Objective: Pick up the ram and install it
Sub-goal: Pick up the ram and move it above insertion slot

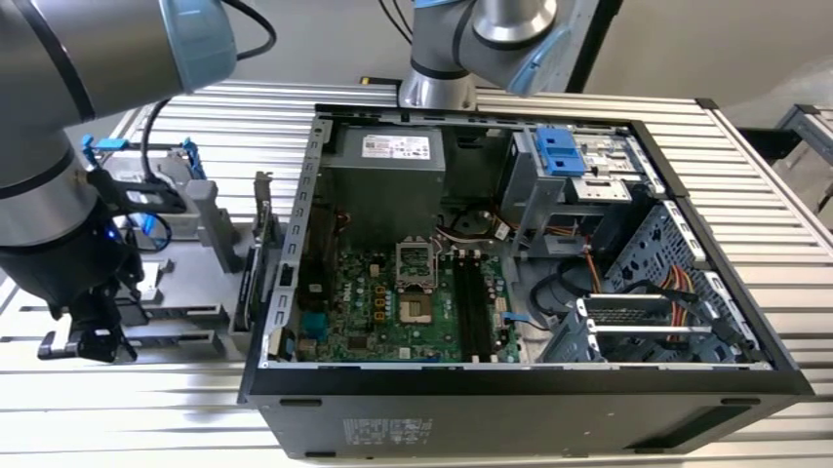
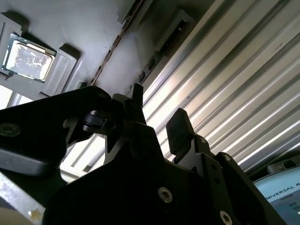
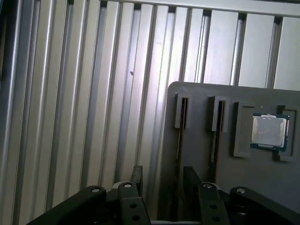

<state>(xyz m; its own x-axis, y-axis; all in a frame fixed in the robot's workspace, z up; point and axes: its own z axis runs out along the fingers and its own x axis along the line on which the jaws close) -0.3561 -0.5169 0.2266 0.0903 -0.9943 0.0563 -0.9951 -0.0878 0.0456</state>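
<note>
One long, thin, dark circuit-board stick of ram (image 3: 179,154) stands on edge in a narrow slot of a flat grey moulded holder plate (image 3: 201,93). A second slot just beside it appears to carry a twin, and a square silver-topped processor chip (image 3: 268,131) sits in a recess further along the same plate. The arm's black two-fingered gripper (image 3: 163,169) hangs above the first slot in the first wrist view, its fingers spread apart and holding nothing, the stick not yet touched as far as can be judged. The plate rests on a ribbed silver aluminium table (image 3: 70,93). In the exterior view the gripper is at that view's left, well apart from the open black tower computer case (image 1: 521,414) and the long black memory sockets (image 1: 469,312) on its green motherboard (image 1: 371,302). Trouble here would likely come from alignment: the stick presents only a sliver of edge and sits nearer one finger than the other, so a descent slightly off line could land a fingertip on the board's top edge or on the plate. A grasp taken away from the stick's middle could let it tilt and bind in the slot as it lifts. A loose hold might let so thin a board slip or twist, leaving it crooked for the sockets.
</note>
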